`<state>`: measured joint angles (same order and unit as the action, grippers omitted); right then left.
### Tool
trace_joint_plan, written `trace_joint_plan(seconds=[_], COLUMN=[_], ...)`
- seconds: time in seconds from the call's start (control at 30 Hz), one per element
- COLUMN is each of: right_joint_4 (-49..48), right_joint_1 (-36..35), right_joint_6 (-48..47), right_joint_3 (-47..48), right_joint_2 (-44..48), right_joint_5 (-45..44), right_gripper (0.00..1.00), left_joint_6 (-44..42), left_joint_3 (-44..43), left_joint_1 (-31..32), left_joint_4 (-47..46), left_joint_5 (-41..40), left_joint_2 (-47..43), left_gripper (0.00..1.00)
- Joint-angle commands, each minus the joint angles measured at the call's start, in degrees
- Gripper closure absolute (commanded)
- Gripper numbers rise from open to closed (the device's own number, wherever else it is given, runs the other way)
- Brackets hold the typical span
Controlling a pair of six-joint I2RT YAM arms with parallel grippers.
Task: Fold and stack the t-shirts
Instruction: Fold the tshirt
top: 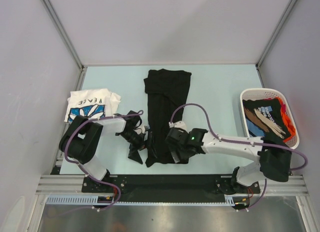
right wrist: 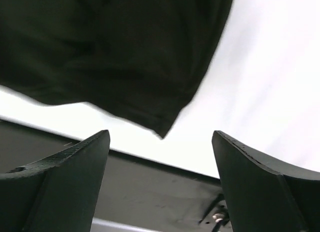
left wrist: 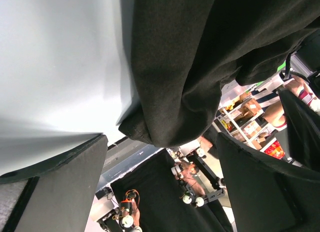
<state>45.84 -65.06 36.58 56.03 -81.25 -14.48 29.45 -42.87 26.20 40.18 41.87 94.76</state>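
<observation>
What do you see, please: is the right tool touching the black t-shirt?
Apart. The right wrist view shows bare table between the black t-shirt and both fingers of the open right tool.

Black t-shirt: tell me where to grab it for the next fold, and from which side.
Best to pinch the black t-shirt at its two near corners, coming from the near edge. It lies as a long strip running away from the arms, and the open left gripper and right gripper each frame a corner.

black tee (right wrist: pixel 110 52) cut off at top edge, both wrist cams.
</observation>
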Motion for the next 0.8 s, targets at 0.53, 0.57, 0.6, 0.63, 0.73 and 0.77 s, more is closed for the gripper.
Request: trace_joint_plan(seconds=[0.53,0.57,0.6,0.63,0.73,0.77], right_joint_4=[-0.8,-1.5,-1.7,-1.8,-1.9,-1.7], right_joint_1=[-6.0,-6.0,-6.0,-6.0,-5.9,-6.0], right_joint_6=[-3.4,-3.9,-4.2,-4.3,-4.9,-4.8], right_joint_3=[10.7,10.8,10.9,11.0,11.5,11.6], right_joint_2=[-14.9,-15.4,-16.6,-17.3,-19.3,-19.6], right_joint_5=[-5.8,-5.0,-4.1,-3.5,-1.1,-0.6], right_gripper=[0.26,0.28,0.29,0.30,0.37,0.46], left_joint_6=[-7.9,-8.0,-7.9,-8.0,-8.0,-8.0], left_joint_3=[0.6,0.6,0.5,0.5,0.6,0.6], left_joint_1=[-3.3,-3.3,-3.4,-3.4,-3.6,-3.7], left_joint_4=[-4.2,-4.2,-4.3,-4.3,-4.2,-4.2], left_joint_5=[-7.2,-7.2,-7.2,-7.2,-7.2,-7.2], left_joint_2=[2.3,2.3,2.4,2.4,2.4,2.4], left_gripper=[0.00,0.00,0.00,0.00,0.00,0.00])
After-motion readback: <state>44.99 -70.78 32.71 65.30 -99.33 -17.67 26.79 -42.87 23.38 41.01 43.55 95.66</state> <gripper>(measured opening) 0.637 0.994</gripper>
